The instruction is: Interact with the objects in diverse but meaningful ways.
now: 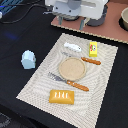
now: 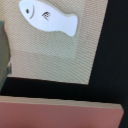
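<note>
A beige placemat (image 1: 40, 85) holds a tan plate (image 1: 72, 68) at its middle. A white fish-shaped piece (image 1: 72, 48) and a small yellow packet with red marks (image 1: 93, 48) lie behind the plate. An orange-handled knife (image 1: 90, 60) lies at the plate's far right and an orange-handled fork (image 1: 70, 81) in front of it. An orange rectangular block (image 1: 62, 96) lies at the mat's near end. A pale blue house-shaped carton (image 1: 28, 59) stands on the black table at the exterior view's left. My gripper (image 1: 74, 20) hangs above the mat's far edge, empty. The wrist view shows the white piece (image 2: 50, 17) below.
A reddish-brown board (image 1: 115, 30) lies behind the mat and also shows in the wrist view (image 2: 60, 115). A grey pot (image 1: 97, 19) and a bowl (image 1: 124, 17) stand on it. Black tablecloth (image 1: 15, 35) surrounds the mat, with cables at the far left.
</note>
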